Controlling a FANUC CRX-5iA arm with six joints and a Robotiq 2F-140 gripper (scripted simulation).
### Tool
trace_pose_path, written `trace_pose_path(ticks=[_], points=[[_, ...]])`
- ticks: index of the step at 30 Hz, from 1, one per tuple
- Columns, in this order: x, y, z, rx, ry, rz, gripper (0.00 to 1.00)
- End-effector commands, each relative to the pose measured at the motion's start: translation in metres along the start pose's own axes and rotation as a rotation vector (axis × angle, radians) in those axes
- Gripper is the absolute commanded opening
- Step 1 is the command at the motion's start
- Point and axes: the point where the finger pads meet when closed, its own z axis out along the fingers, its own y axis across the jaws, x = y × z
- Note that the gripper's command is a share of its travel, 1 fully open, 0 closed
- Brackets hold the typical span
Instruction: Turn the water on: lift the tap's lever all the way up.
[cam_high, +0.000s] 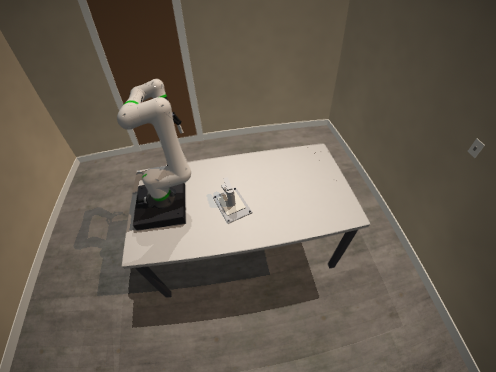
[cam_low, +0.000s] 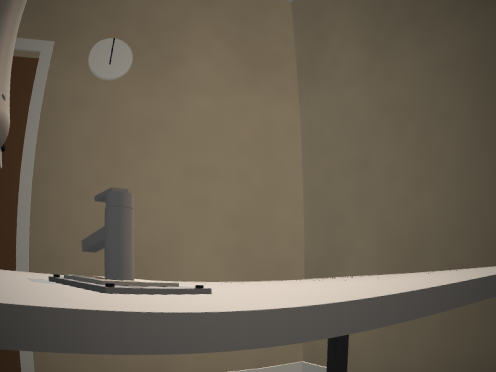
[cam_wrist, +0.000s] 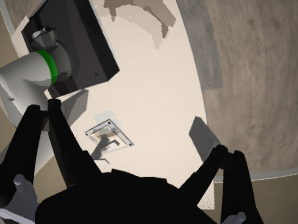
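Observation:
A grey tap (cam_high: 229, 196) stands upright on a small metal plate (cam_high: 231, 206) near the middle of the white table. In the low side view the tap (cam_low: 119, 235) shows a short lever (cam_low: 105, 195) lying level at its top and a spout (cam_low: 93, 242) slanting down on the same side. My gripper (cam_high: 176, 121) is high above the table, beside the arm's upper link and far from the tap. In the wrist view its fingers are spread wide with nothing between them, and the tap (cam_wrist: 105, 144) is small and far below.
The arm's black base (cam_high: 160, 207) sits on the table's left end, close to the tap's plate. A brown door (cam_high: 142, 65) is behind the arm. Walls enclose the room, with a round clock (cam_low: 110, 58) on one.

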Motion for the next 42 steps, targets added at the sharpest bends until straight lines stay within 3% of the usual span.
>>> trace_pose_path(ticks=[1, 21, 32, 34, 36, 42], points=[[0.000, 0.000, 0.000, 0.000, 0.000, 0.000, 1.00], [-0.005, 0.002, 0.002, 0.002, 0.007, 0.008, 1.00], [-0.087, 0.026, 0.040, 0.031, 0.132, 0.144, 1.00], [-0.087, 0.026, 0.040, 0.031, 0.132, 0.144, 1.00], [-0.114, 0.030, 0.053, 0.035, 0.169, 0.189, 1.00], [-0.156, 0.031, 0.075, 0.037, 0.226, 0.264, 1.00]])
